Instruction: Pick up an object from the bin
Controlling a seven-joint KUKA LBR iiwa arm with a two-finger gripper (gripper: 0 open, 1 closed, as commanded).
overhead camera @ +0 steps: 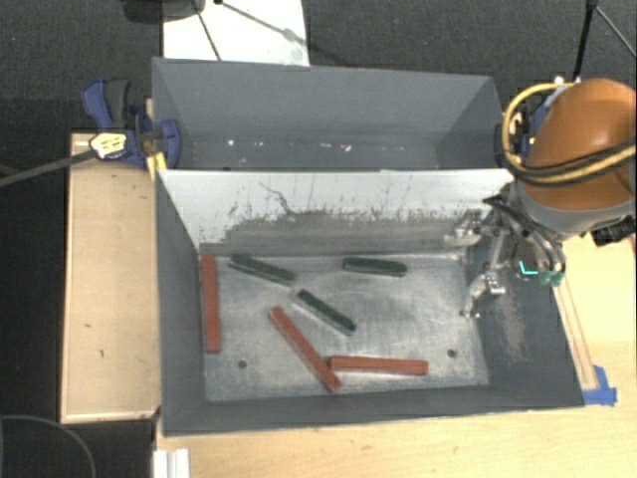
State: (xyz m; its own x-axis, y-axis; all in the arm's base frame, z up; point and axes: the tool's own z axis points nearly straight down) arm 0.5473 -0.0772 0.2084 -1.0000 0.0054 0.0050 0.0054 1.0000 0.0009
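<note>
The fingers (pixel 480 291) hang low at the right-hand side of the grey bin (pixel 328 118) as the camera sees it, close to the sloping wall there and over bare floor. I cannot tell whether they are open or closed. Above them sits the arm's orange cover (pixel 582 137), ringed with cables.

Six bars lie flat on the bin floor, all to the camera's left of the fingers: three dark green and three red-brown.

The nearest green bar (pixel 374 265) lies level near the back wall, near the fingers but apart from them. The middle green bar (pixel 326 311) lies aslant further out, and the far green bar (pixel 262 268) lies beyond it, also near the back wall.

The level red-brown bar (pixel 378 366) lies toward the front wall, below and left of the fingers. Its far end meets the lower end of the slanted red-brown bar (pixel 303 349). The upright red-brown bar (pixel 211 304) lies along the opposite wall, well apart from the fingers.

Bare floor separates the fingers from the nearest green bar.
</note>
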